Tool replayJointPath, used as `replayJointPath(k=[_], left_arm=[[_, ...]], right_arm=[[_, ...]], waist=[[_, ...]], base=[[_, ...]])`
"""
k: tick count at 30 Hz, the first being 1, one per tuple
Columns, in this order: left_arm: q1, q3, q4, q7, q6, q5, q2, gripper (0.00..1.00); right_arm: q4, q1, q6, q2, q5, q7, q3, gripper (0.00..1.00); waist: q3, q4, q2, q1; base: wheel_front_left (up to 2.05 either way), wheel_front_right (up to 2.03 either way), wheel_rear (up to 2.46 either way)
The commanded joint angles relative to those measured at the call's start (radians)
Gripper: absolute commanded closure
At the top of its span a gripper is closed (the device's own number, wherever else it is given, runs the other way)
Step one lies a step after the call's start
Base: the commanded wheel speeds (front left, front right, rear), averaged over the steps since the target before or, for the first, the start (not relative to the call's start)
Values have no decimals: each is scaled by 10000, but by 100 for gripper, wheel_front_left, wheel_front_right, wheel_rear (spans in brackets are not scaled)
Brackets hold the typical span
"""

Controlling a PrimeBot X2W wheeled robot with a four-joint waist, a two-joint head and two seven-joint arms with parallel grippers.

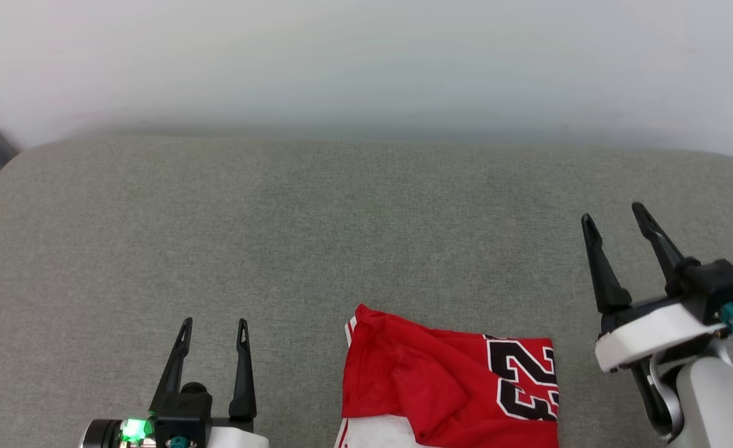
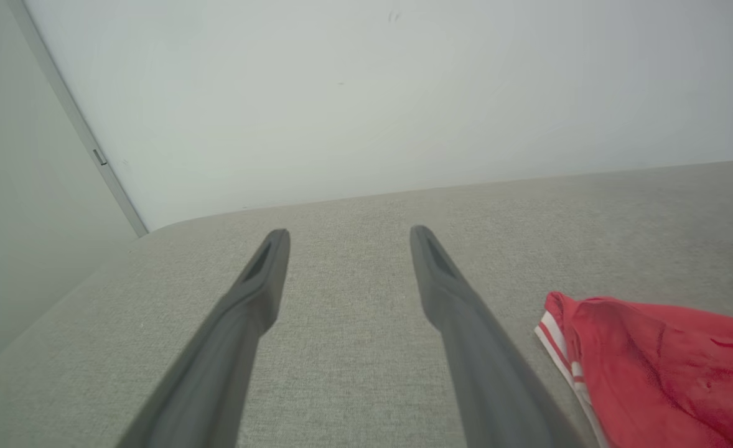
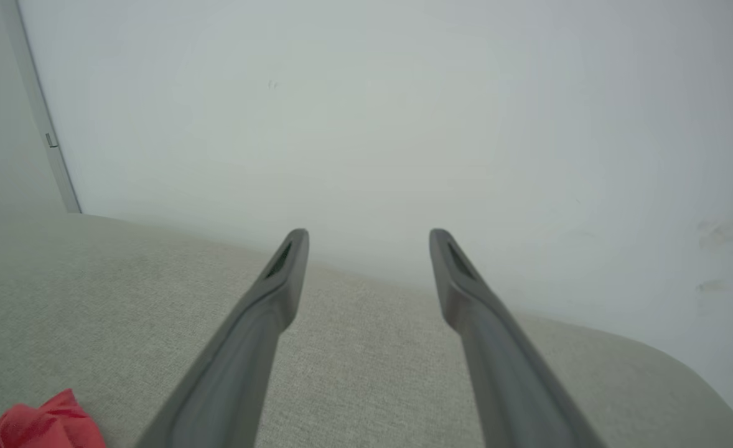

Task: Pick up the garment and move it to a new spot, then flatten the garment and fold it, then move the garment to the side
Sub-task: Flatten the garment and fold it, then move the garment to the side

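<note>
Garment (image 1: 441, 379) is lying folded between left gripper (image 1: 214, 322) and right gripper (image 1: 613, 211), both standing open, empty; pinch all layers when shifting sideways.

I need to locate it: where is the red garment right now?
In the head view the garment lies on the grey cushion at the bottom edge, just right of centre, between the left end effector and the right end effector, touching neither.

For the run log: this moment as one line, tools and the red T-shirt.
left tool: open, empty | right tool: open, empty | bright red soft-fabric T-shirt with white trim: folded compactly on grey fabric cushion, untouched
</note>
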Motion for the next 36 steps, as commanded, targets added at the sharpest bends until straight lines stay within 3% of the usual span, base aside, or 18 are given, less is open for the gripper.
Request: replayJointPath(k=[1, 9, 24, 36], left_arm=[[145, -21, -61, -44, -54, -25, 23, 0], [407, -2, -210, -44, -218, -144, -47, 0], [781, 115, -342, -44, -404, -131, -92, 0], [810, 204, -218, -44, -459, -94, -170, 0]], right_arm=[[-264, 507, -9, 331, -170, -71, -370, 0], [-2014, 2549, -7, 1397, -467, -82, -1522, 0], [-3073, 4472, -9, 1602, 46, -85, -1692, 0], [-3326, 3969, -9, 1602, -237, -86, -1905, 0]], waist=[[-163, -18, 0, -1], [-526, -85, 0, -1], [-746, -138, 0, -1], [-729, -152, 0, -1]], base=[[0, 0, 0], [0, 0, 0], [0, 0, 0], [0, 0, 0]])
